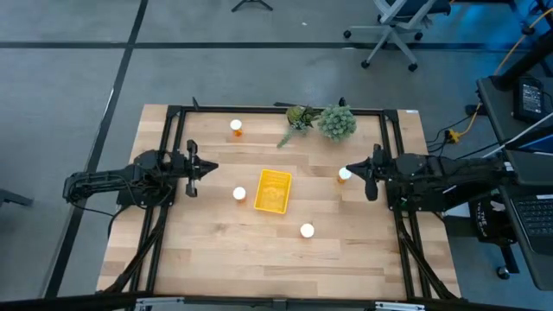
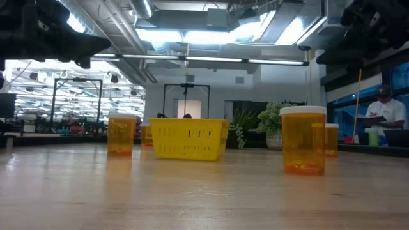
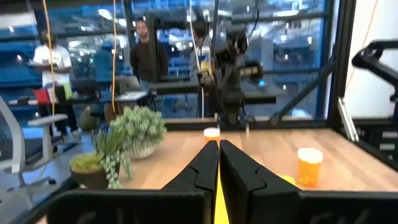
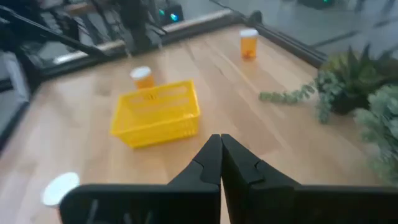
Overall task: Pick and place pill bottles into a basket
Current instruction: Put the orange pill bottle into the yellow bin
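While all four pill bottles (image 1: 239, 193) stand on the counter (image 1: 207, 250) around the empty yellow basket (image 1: 273, 190), both pincers, left (image 1: 212, 167) and right (image 1: 347, 173), hover closed, empty; next, open over one bottle.

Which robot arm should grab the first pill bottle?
Probably the right. The right gripper sits just beside a pill bottle, fingers shut. The left gripper, also shut, is farther from its nearest bottle. The basket has no bottles inside, so either could start.
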Motion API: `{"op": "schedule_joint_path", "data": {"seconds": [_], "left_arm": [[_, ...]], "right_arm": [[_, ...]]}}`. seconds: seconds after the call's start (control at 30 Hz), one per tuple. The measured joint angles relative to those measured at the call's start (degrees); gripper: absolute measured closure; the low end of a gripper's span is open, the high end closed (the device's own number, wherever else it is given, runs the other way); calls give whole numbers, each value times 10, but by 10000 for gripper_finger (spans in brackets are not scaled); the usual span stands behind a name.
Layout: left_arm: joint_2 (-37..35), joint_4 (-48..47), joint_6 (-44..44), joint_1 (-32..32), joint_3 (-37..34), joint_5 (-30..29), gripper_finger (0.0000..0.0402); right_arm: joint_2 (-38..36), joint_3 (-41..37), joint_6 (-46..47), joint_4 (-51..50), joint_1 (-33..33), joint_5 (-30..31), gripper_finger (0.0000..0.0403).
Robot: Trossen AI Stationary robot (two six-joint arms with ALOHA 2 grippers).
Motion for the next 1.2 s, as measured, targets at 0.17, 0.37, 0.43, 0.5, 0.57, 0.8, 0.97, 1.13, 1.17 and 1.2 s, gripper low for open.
{"op": "schedule_joint_path", "data": {"seconds": [0.17, 0.37, 0.43, 0.5, 0.57, 0.8, 0.97, 1.13, 1.17, 1.2], "left_arm": [[0, 11, -14, 0, 0, 0, 393], [0, 11, -31, 0, 0, 0, 391], [0, 11, -42, 0, 0, 0, 392], [0, 12, -46, 0, 0, 0, 394], [0, 14, -46, 0, 0, -5, 395], [0, 30, -46, 0, 0, -52, 394], [0, 39, -46, 0, 0, -53, 395], [0, 40, -46, 0, 0, -41, 393], [0, 41, -46, 0, 0, -41, 394], [0, 41, -46, 0, 0, -41, 394]], "right_arm": [[33, 0, 40, -2, 43, 41, 400], [61, 28, 133, -115, 88, 96, 401], [77, 49, 162, -148, 103, 108, 401], [102, 74, 164, -155, 120, 110, 402], [129, 100, 165, -174, 134, 110, 402], [218, 154, 285, -292, 177, 110, 402], [249, 154, 377, -331, 208, 103, 402], [264, 154, 426, -366, 220, 103, 401], [267, 154, 430, -370, 221, 103, 399], [270, 154, 432, -371, 221, 101, 395]]}}
